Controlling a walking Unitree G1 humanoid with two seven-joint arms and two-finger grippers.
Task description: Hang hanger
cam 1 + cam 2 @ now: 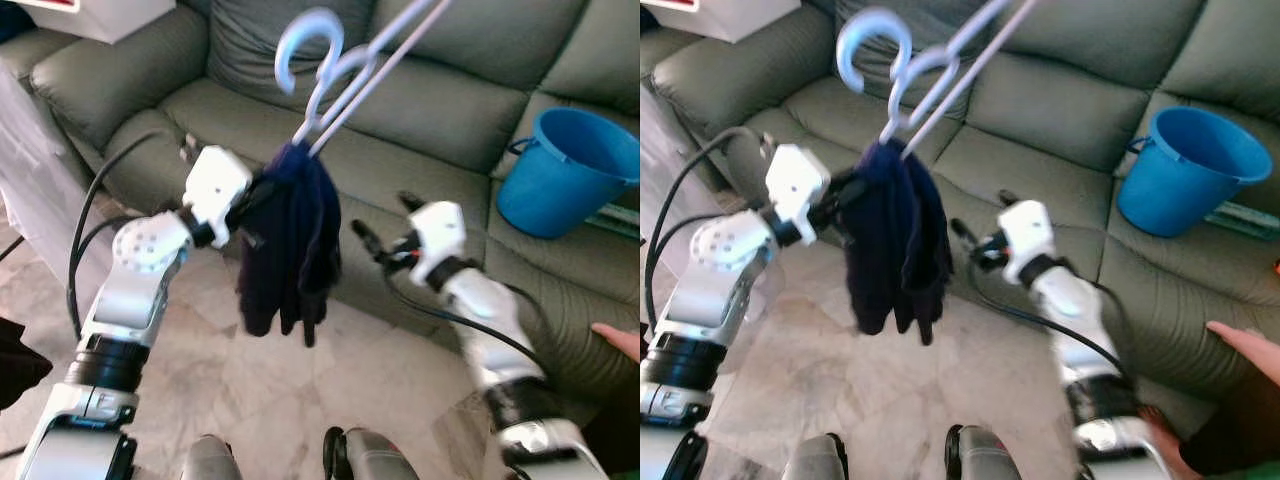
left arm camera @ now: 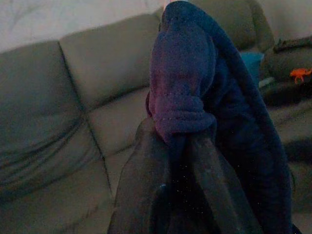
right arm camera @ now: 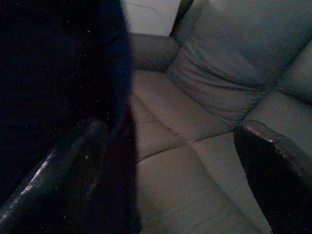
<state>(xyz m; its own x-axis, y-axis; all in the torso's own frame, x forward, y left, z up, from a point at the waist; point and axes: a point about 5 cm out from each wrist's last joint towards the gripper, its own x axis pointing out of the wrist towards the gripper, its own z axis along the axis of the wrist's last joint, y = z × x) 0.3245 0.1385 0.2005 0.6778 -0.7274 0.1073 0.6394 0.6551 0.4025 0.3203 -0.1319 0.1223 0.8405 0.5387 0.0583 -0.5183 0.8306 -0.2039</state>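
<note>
The left gripper has its jaws pinching the dark garment, which droops from the pale hanger above the sofa. The right gripper waits beside it, jaws spread. Pinched cloth alone (not the hanger) could slide off mid-lift.

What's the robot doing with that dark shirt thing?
The robot's left gripper is pinching a bunched dark navy cloth garment that dangles from pale plastic hangers held up in the air. Its right gripper is open beside the garment, holding nothing. Behind them is a grey-green leather sofa with a blue plastic bucket on it. A person's hand rests on the sofa at the right.
</note>
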